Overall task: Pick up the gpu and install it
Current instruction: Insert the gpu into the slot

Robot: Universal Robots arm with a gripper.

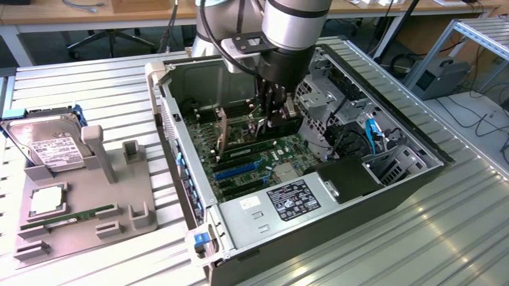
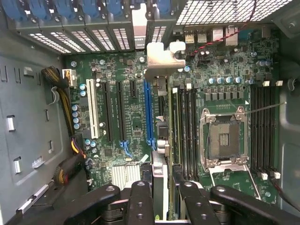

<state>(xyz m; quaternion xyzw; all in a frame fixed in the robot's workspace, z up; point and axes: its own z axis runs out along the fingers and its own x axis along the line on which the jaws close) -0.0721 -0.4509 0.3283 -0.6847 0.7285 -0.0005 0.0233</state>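
Note:
The gpu (image 2: 162,136) appears edge-on as a thin dark card standing upright over the motherboard (image 2: 126,75). Its pale metal bracket (image 2: 159,58) reaches toward the rear slot openings of the case. It stands just beside the blue expansion slot (image 2: 149,112), on the side toward the memory slots (image 2: 187,126). Whether it is seated in a slot I cannot tell. My gripper (image 2: 164,190) is shut on the card's top edge, one black finger on each side. In the exterior view the gripper (image 1: 275,116) reaches down inside the open computer case (image 1: 163,107), with the gpu (image 1: 266,128) below it.
The empty CPU socket (image 2: 224,138) lies beyond the memory slots. A drive cage (image 1: 326,98) and cables crowd the exterior view's right of the gripper. The power supply (image 1: 294,199) sits at the near end. Outside the case, a grey fixture (image 1: 87,196) holds a hard drive (image 1: 47,146) and a green memory stick (image 1: 68,220).

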